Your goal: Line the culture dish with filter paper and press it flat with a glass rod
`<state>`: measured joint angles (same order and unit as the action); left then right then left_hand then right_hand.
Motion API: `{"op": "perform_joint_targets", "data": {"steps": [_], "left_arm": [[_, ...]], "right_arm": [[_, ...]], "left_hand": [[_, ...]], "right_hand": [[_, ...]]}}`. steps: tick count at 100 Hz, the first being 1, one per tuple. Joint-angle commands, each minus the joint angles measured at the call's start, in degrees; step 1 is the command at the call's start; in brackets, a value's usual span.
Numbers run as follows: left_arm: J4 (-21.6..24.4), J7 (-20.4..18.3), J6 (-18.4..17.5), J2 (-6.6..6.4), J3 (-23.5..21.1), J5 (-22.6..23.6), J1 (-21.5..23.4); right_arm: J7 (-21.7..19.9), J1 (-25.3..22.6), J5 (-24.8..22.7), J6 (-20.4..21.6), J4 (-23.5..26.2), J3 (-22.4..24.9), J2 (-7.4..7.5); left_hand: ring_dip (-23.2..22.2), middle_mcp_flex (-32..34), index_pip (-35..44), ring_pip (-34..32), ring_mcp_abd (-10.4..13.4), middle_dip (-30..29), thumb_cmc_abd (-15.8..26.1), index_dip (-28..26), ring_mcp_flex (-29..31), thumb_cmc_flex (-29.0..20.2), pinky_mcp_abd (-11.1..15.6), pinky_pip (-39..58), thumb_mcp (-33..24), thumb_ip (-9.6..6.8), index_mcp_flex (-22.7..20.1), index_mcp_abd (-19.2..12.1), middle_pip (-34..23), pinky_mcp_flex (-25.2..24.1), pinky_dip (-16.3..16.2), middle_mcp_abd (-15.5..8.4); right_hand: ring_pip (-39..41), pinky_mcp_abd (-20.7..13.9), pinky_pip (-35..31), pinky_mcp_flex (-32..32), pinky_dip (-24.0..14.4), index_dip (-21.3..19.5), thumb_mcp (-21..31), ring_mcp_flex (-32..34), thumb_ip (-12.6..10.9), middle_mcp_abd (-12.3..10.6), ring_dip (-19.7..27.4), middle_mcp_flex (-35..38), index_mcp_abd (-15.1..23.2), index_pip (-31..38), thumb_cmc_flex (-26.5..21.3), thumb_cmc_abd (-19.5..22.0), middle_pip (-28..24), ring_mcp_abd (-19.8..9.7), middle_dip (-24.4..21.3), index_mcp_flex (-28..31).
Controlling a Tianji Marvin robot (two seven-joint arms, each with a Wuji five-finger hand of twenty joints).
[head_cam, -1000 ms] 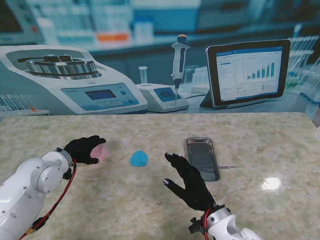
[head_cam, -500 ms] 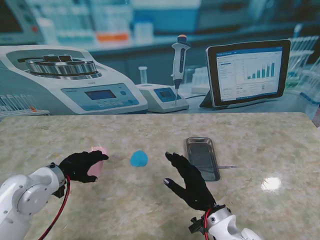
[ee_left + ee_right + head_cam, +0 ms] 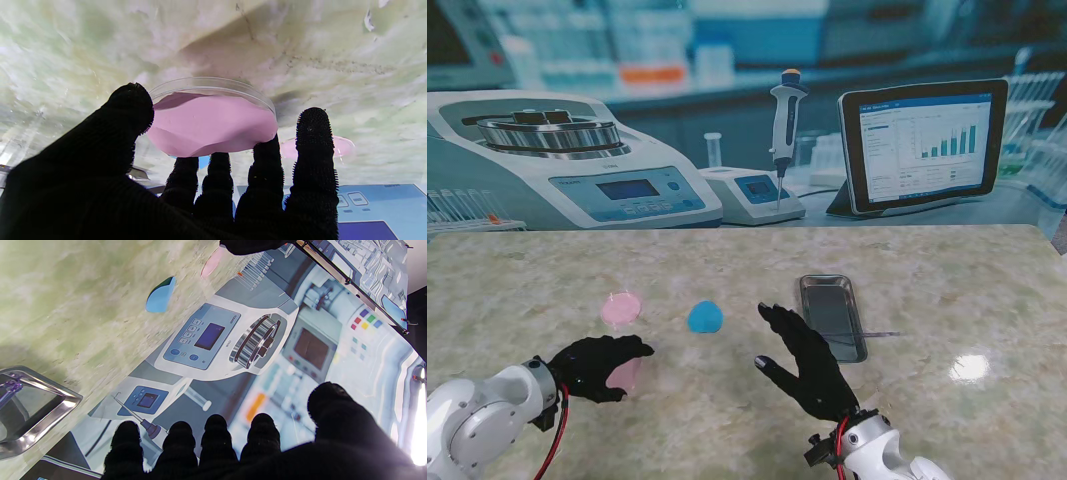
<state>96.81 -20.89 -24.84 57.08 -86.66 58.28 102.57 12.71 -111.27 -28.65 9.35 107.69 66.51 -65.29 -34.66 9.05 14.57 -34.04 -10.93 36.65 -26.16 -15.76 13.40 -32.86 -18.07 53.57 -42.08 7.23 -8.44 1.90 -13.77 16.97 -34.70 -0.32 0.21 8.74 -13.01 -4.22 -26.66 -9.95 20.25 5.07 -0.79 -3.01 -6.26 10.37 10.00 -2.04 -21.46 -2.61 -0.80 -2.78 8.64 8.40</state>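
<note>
Left hand point(image 3: 599, 366) clamped on clear dish point(image 3: 213, 100) with pink paper point(image 3: 210, 128), held between thumb and fingers, near table point(image 3: 947, 290) edge closest to me. Right hand point(image 3: 805, 362) spread wide, holding nothing, just beside steel tray point(image 3: 832, 316). Second pink disc point(image 3: 621, 308) farther out; blue disc point(image 3: 705, 317) between it and tray.

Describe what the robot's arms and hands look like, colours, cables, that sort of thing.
Both arms are glossy white rounded shells. A red cable runs along the left arm, and red and black wires show at the right wrist. The left robot hand and right robot hand are black, five-fingered, with tiny bristly nubs on the fingers.
</note>
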Motion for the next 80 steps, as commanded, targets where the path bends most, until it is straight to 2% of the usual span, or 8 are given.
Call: {"op": "perform_joint_targets", "data": {"steps": [1,26,60,80], "left_arm": [[0.2,-0.1,-0.3,-0.11,0.3,0.5,0.9],[0.8,0.7,-0.6,-0.08,0.6,1.8,2.3],[0.6,4.6,-1.1,0.19,0.8,4.2,3.7],[0.7,5.0,-1.0,0.21,0.7,4.8,4.3]], "right_arm": [[0.1,-0.6,0.1,-0.1,0.5,0.0,-0.29],[0.2,-0.8,0.1,-0.2,0.7,0.2,-0.31],[0.2,-1.0,0.0,-0.2,0.9,0.2,-0.31],[0.2,-1.1,-0.1,-0.2,1.0,0.3,-0.29]], "left_hand": [[-2.8,0.1,1.3,-7.3,4.5,-0.4,2.0,0.9,4.4,-6.9,0.7,2.1,-3.9,-2.48,-0.4,1.7,-0.4,0.7,1.0,1.3],[-2.8,0.1,1.2,-7.3,4.6,-0.4,1.9,1.2,4.3,-6.8,0.7,2.3,-3.9,-2.42,-0.4,1.7,-0.4,0.8,1.0,1.3],[-2.5,-0.2,0.9,-6.8,5.6,-0.4,2.2,1.6,3.3,-6.4,0.8,2.0,-3.7,-2.45,-0.2,1.7,0.0,0.0,1.2,1.1],[-1.7,-0.8,-0.6,-5.4,6.0,-0.4,2.5,2.0,2.1,-6.1,0.8,1.1,-3.3,-2.48,0.2,1.7,1.4,-1.1,1.6,1.0]], "right_hand": [[-1.3,0.1,-0.1,-0.8,-1.1,-1.1,-0.1,-0.9,0.7,-2.2,-0.5,-1.5,1.7,0.0,-0.7,0.4,0.2,-0.6,0.3,0.7],[-1.3,0.1,-0.1,-0.8,-1.1,-1.1,-0.2,-0.9,0.7,-2.2,-0.5,-1.5,1.7,0.0,-0.7,0.4,0.2,-0.6,0.3,0.7],[-1.3,0.1,0.0,-0.8,-1.1,-1.1,-0.2,-0.9,0.7,-2.2,-0.5,-1.5,1.7,0.0,-0.7,0.4,0.2,-0.6,0.3,0.7],[-1.3,0.1,0.0,-0.8,-1.1,-1.1,-0.2,-0.9,0.7,-2.2,-0.5,-1.5,1.7,0.0,-0.7,0.4,0.1,-0.6,0.3,0.7]]}}
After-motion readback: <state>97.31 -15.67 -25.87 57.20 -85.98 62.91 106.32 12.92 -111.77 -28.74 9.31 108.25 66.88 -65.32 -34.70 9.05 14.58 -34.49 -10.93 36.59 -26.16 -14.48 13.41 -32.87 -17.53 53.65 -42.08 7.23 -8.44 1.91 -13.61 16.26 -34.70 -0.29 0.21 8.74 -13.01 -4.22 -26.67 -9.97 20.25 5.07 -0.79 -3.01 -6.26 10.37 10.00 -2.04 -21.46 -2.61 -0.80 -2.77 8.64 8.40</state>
